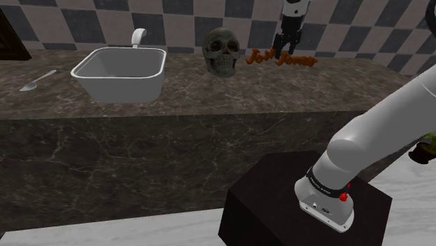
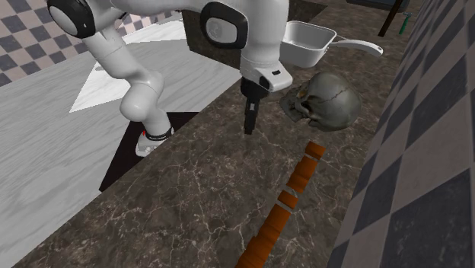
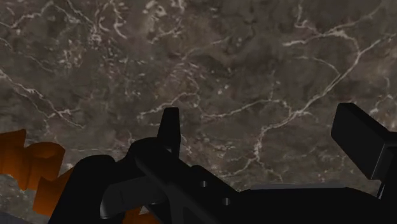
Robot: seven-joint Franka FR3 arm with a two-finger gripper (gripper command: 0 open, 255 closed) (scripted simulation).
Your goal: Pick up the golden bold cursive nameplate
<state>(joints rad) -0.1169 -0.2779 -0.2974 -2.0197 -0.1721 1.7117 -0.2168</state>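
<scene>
The nameplate (image 1: 283, 58) is orange-gold cursive lettering standing on the dark marble counter (image 1: 175, 98), close to the checkered wall. From the second exterior view it appears edge-on as a long orange strip (image 2: 285, 202). My black gripper (image 1: 288, 46) hangs just above the counter by the nameplate, on the side away from the wall (image 2: 248, 126). In the wrist view the fingers stand apart with bare marble between them (image 3: 264, 137). A part of the orange lettering (image 3: 32, 168) lies outside one finger (image 3: 168, 127). The gripper is open and holds nothing.
A dark grey skull (image 1: 221, 50) sits on the counter right beside the nameplate's end (image 2: 323, 100). Further along stand a white handled basin (image 1: 122, 70) and a spoon (image 1: 38, 80). The checkered wall (image 1: 349, 28) backs the counter. The black stand (image 1: 300, 203) is below its front edge.
</scene>
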